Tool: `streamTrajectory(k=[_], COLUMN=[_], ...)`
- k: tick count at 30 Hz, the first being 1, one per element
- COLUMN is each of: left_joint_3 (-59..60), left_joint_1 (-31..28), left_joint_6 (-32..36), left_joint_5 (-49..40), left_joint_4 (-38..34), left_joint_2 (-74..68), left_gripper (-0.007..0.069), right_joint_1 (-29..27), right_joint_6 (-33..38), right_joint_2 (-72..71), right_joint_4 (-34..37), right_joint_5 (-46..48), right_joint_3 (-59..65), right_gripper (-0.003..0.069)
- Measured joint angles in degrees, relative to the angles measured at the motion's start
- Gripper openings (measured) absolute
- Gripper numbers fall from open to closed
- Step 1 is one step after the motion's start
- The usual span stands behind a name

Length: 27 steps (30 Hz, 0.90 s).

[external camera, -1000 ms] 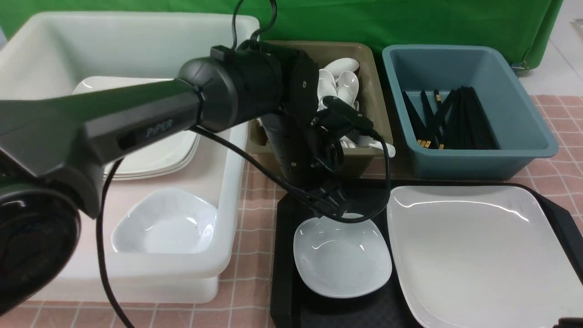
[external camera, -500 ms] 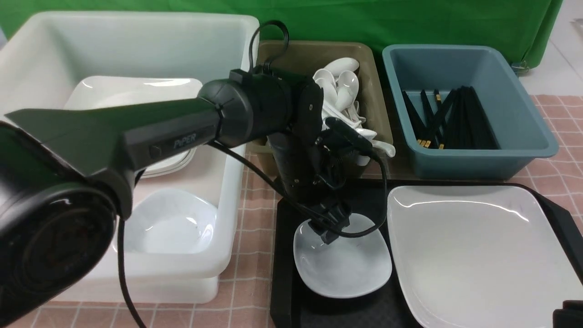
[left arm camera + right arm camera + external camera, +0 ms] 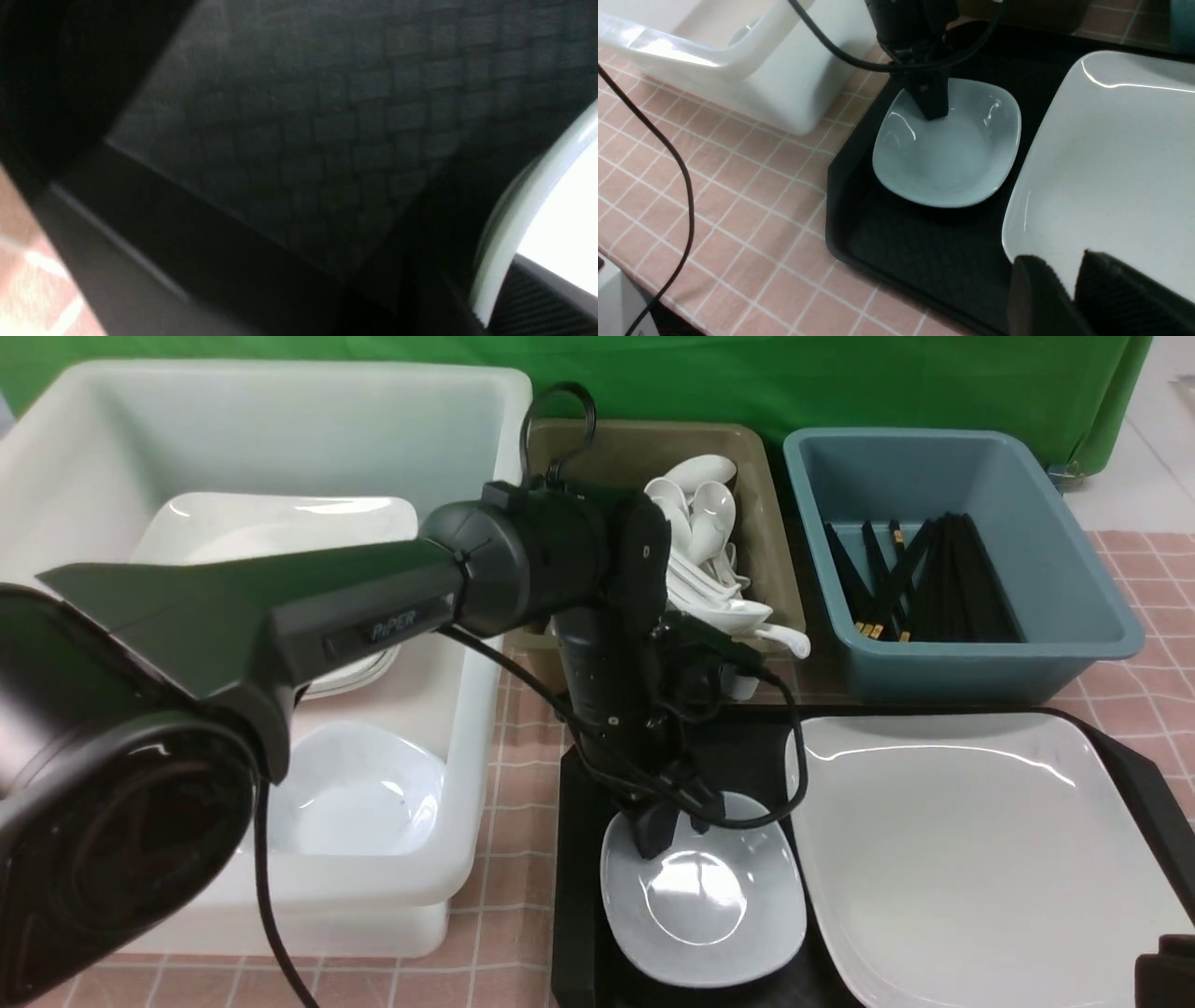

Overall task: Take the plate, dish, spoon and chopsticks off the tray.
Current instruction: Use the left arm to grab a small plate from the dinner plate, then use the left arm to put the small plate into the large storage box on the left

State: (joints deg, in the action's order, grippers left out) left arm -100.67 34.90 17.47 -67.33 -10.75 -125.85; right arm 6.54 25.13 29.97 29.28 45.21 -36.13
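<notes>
Your left gripper [image 3: 667, 829] has dropped, pinching the dish [image 3: 709, 905] at its 12 o'clock rim; tray [image 3: 577, 896] rim close at 9, plate [image 3: 980, 859] at 3; right gripper [image 3: 1071, 268] slightly parted, empty.

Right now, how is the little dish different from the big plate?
The dish is much smaller than the plate. The dish is deep; the plate is shallow. The dish sits left on the tray, the plate right. Both are glossy white.
</notes>
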Motion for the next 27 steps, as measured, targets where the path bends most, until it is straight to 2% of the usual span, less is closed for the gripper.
streamTrajectory(k=[5, 8, 11, 15, 21, 22, 24, 25, 26, 27], left_joint_3=[-5.0, -8.1, -9.5, -9.2, 4.8, 5.6, 17.6, 18.4, 23.7, 26.5], left_joint_1=[0.1, -0.2, -0.4, -3.8, -22.4, -23.1, -33.1, -33.1, -37.1, -38.5], left_joint_6=[-1.6, -1.9, -2.6, -4.1, -5.7, -5.7, -5.5, -5.4, -4.0, -2.8], left_joint_5=[-2.4, -2.3, -2.2, -2.3, -1.6, -1.5, 2.7, 3.0, 5.0, 6.2], left_joint_4=[-0.5, -2.9, -4.3, -4.6, -7.5, -7.7, -12.2, -12.2, -15.1, -16.1], left_joint_2=[3.3, 7.7, 13.7, 21.3, 34.8, 35.2, 40.0, 40.0, 41.3, 41.9], left_gripper=[0.0022, 0.0015, 0.0015, 0.0015, 0.0015, 0.0015, 0.0015, 0.0015, 0.0015, 0.0015], right_joint_1=[0.0, 0.0, 0.0, 0.0, 0.5, 0.6, 4.4, 4.8, 8.0, 10.6], right_joint_6=[0.0, 3.4, 10.2, 15.2, 17.7, 17.7, 18.9, 19.0, 19.4, 19.7], right_joint_2=[1.1, 4.5, 10.6, 18.0, 27.4, 27.5, 29.7, 29.9, 30.8, 31.8], right_joint_4=[0.5, 3.5, 8.5, 12.5, 13.5, 13.5, 13.4, 13.4, 13.4, 13.2], right_joint_5=[-0.3, 0.7, 3.9, 7.8, 11.8, 11.8, 10.4, 10.2, 8.8, 7.6], right_joint_3=[-3.2, -8.1, -14.1, -21.2, -29.6, -29.7, -30.6, -30.6, -30.9, -31.1], right_gripper=[0.0190, 0.0146, 0.0048, 0.0030, 0.0030, 0.0030, 0.0030, 0.0030, 0.0030, 0.0030])
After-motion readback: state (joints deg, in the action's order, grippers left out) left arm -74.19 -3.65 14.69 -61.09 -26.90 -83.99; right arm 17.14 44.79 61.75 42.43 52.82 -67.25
